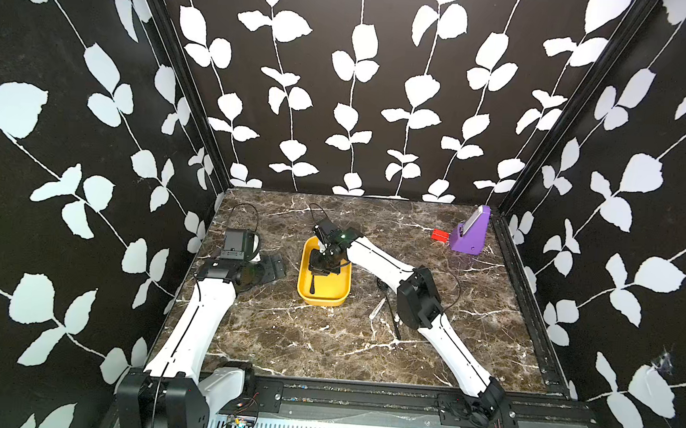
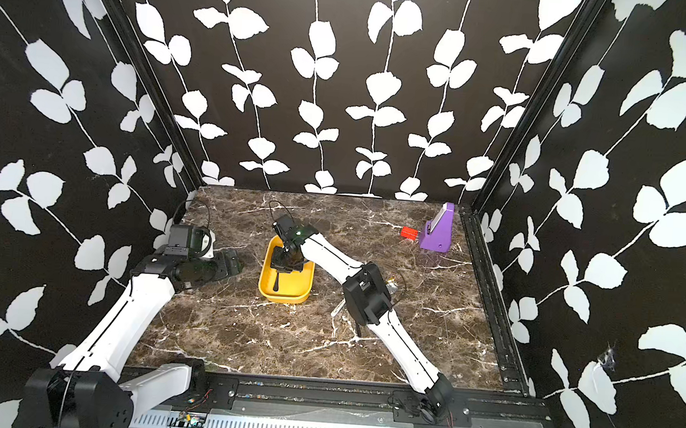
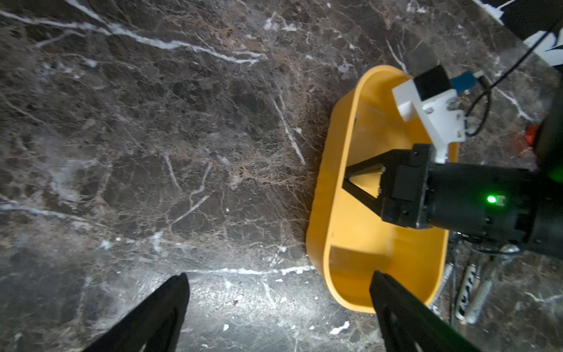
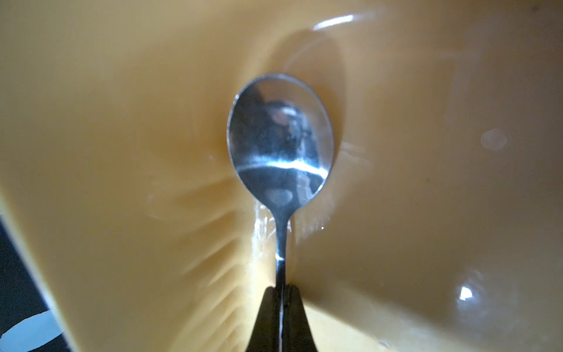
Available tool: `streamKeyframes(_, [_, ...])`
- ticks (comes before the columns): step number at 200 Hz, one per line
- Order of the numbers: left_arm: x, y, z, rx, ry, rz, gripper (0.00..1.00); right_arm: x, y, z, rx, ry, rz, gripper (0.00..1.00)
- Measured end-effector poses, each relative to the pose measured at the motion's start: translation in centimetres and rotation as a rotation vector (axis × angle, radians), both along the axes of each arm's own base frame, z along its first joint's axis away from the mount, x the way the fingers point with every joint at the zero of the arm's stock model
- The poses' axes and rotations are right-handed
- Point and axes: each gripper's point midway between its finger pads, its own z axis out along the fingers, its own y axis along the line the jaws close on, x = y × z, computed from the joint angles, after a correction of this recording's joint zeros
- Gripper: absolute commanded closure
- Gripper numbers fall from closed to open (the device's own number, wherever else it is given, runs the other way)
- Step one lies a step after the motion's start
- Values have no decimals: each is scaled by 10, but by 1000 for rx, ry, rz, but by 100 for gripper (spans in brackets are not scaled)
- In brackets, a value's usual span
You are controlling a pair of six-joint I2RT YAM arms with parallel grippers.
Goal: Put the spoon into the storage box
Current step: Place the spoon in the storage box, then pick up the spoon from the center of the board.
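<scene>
Spoon gripped inside the yellow storage box (image 1: 323, 301)
Top views: right gripper (image 1: 317, 269) reaches down into the box, spoon (image 1: 312, 284) pointing to its near end; left wrist: left gripper (image 3: 279, 274) spread wide, empty, over the table (image 3: 152, 152) beside the box; right wrist: jaws pinched tight on the spoon's neck.

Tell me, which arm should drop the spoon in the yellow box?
The right arm. The right pincer grips the spoon by its handle, down inside the box. The left pincer is open and empty, beside the box.
</scene>
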Motion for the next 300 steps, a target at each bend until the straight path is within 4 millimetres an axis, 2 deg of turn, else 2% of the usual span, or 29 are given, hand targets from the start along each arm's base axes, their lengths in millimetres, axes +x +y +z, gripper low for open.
streamKeyframes(45, [-1, 13, 3, 60, -15, 42, 1, 1, 0, 1, -1, -15, 9, 76])
streamKeyframes(83, [-4, 19, 2, 88, 0, 64, 1, 6, -3, 14, -8, -65, 24, 71])
streamKeyframes(109, [-5, 28, 5, 107, -7, 111, 1, 12, -9, 49, -3, -152, 47, 60])
streamKeyframes(126, [-6, 35, 10, 110, -22, 155, 1, 14, -21, 88, 16, -225, 54, 51])
streamKeyframes(135, [-6, 38, 11, 109, -27, 170, 2, 15, -32, 112, 26, -268, 50, 43])
streamKeyframes(150, [-6, 40, 12, 105, -32, 183, 2, 19, -63, 150, 26, -348, 27, 37])
streamKeyframes(164, [-5, 39, 15, 92, -38, 180, 2, 32, -101, 187, 34, -437, -21, 31])
streamKeyframes(179, [-1, 32, 21, 55, -58, 155, 2, 50, -159, 218, 34, -531, -111, 18])
streamKeyframes(188, [1, 25, 26, 25, -71, 131, 5, 58, -194, 228, 30, -570, -169, 2])
streamKeyframes(193, [2, 21, 30, 3, -80, 114, 7, 62, -215, 232, 26, -595, -208, 1])
streamKeyframes(206, [6, 9, 43, -50, -110, 73, 10, 69, -272, 231, 11, -640, -316, 1])
streamKeyframes(216, [9, 2, 53, -81, -133, 44, 12, 69, -318, 222, 5, -669, -422, 1])
streamKeyframes(227, [11, -7, 63, -106, -154, 9, 14, 61, -370, 199, 9, -668, -558, 1])
streamKeyframes(236, [12, -16, 71, -112, -165, -24, 15, 55, -400, 180, 33, -659, -644, 1])
streamKeyframes(245, [14, -29, 79, -111, -165, -71, 16, 48, -428, 156, 40, -621, -732, 6])
streamKeyframes(254, [15, -46, 86, -103, -159, -129, 18, 41, -445, 136, 22, -569, -780, 9])
streamKeyframes(264, [17, -67, 94, -99, -159, -198, 20, 37, -453, 123, 0, -523, -796, 13])
streamKeyframes(285, [16, -116, 95, -85, -125, -340, 22, 32, -447, 117, -18, -490, -764, 24])
streamKeyframes(300, [11, -149, 85, -55, -72, -438, 24, 28, -444, 113, -29, -477, -741, 25])
